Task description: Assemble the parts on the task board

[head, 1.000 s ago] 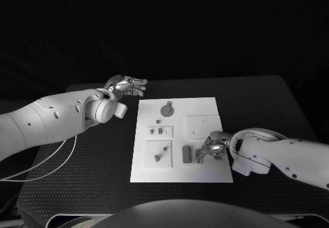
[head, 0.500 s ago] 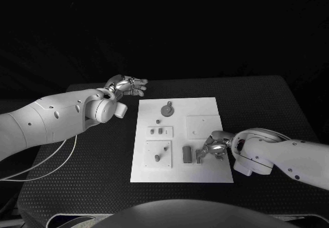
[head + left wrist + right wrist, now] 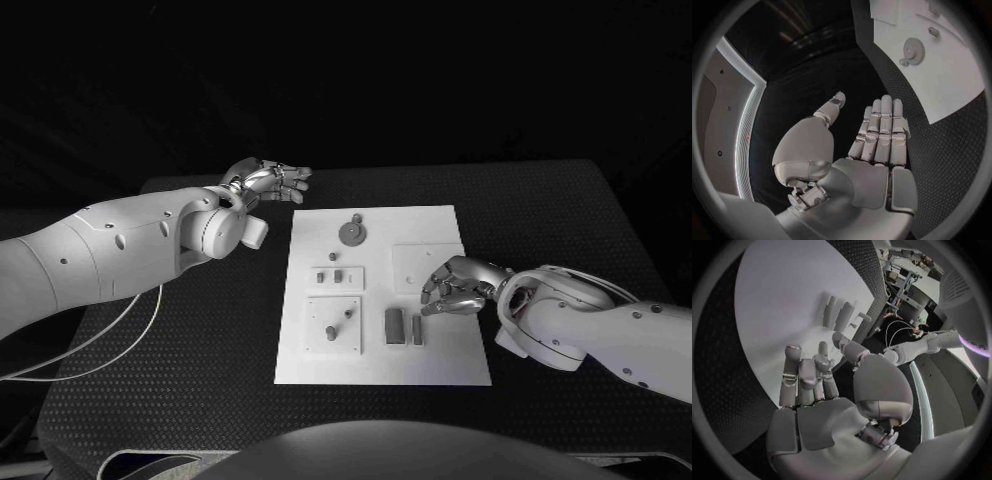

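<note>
Nearest, two grey parts point(image 3: 404, 327) lie side by side on the task board point(image 3: 378, 370), now just below the right hand point(image 3: 459, 285), apart from it. A second ago that hand hovered over them; it has drawn back, fingers loosely spread and holding nothing, so that placing looks finished. Farther off, the left hand point(image 3: 267, 181) still hovers spread and empty over the worktop point(image 3: 188, 400), beside the board's far corner.
</note>
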Controlling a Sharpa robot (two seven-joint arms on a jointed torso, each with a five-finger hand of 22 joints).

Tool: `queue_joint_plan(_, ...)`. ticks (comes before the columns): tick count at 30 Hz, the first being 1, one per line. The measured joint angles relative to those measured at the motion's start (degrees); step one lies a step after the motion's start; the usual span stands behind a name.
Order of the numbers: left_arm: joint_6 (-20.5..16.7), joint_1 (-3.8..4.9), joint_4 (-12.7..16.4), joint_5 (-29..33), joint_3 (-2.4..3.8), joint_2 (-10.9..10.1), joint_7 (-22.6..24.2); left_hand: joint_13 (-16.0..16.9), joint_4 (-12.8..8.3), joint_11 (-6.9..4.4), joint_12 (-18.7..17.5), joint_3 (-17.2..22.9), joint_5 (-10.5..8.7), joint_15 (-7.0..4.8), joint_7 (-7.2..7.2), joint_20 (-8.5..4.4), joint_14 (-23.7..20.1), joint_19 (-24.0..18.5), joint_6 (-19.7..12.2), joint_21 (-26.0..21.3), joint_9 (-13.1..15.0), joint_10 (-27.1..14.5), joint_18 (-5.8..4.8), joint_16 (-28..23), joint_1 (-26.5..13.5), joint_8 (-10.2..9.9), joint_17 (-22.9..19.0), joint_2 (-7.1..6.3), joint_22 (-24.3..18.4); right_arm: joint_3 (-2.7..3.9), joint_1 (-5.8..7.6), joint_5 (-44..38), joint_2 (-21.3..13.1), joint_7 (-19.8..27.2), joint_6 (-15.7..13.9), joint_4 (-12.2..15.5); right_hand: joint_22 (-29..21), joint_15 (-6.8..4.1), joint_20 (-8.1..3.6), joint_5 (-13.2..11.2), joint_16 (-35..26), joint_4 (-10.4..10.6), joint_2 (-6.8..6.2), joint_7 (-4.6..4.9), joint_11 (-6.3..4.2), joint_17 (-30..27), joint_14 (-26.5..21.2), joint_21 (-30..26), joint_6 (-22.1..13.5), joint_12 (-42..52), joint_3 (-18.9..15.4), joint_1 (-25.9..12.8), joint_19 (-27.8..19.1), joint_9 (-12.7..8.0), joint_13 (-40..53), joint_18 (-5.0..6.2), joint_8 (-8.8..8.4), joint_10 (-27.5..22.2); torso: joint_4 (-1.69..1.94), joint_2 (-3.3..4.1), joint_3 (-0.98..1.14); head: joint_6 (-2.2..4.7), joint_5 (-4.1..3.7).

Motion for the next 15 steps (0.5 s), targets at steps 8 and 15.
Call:
queue_joint_plan(8, 0.05, 0.00, 0.00, 0.00, 0.00, 0.02, -0.01, 0.00, 0.00, 0.00, 0.00, 0.00, 0.00, 0.00, 0.00, 0.00, 0.00, 0.00, 0.00, 0.00, 0.00, 0.00, 0.00, 0.00, 0.00, 0.00, 0.05, 0.00, -0.05, 0.00, 0.00, -4.68, 0.19, 4.93, -0.55, -1.21, 0.00, 0.57, 0.81, 0.00, 0.00, -0.90, 4.16, 0.54, 0.62, -1.18, -1.61, 0.00, -0.97, 0.00, -0.16, 6.11, -1.44, -1.01, -0.48, 0.52, -0.47, -0.82, -0.02, 0.01, 0.00, 0.07, 0.01)
queue_joint_plan(15, 0.07, 0.00, -0.01, 0.00, 0.00, 0.01, -0.04, 0.00, 0.00, 0.00, 0.00, 0.00, 0.00, 0.00, 0.00, 0.00, 0.00, 0.00, 0.00, 0.00, -0.05, 0.00, 0.00, 0.00, 0.00, 0.00, 0.05, 0.00, -0.05, -0.02, -0.03, -7.02, 0.60, 6.00, 1.02, -1.60, 0.00, 0.65, 1.40, 0.00, -0.22, -0.89, 5.17, 0.92, 0.62, -1.38, -2.32, 0.00, -0.93, 0.00, -0.49, 6.61, -2.03, -1.35, -0.54, 0.83, -0.47, -1.21, -0.02, 0.02, -0.01, 0.02, -0.02)
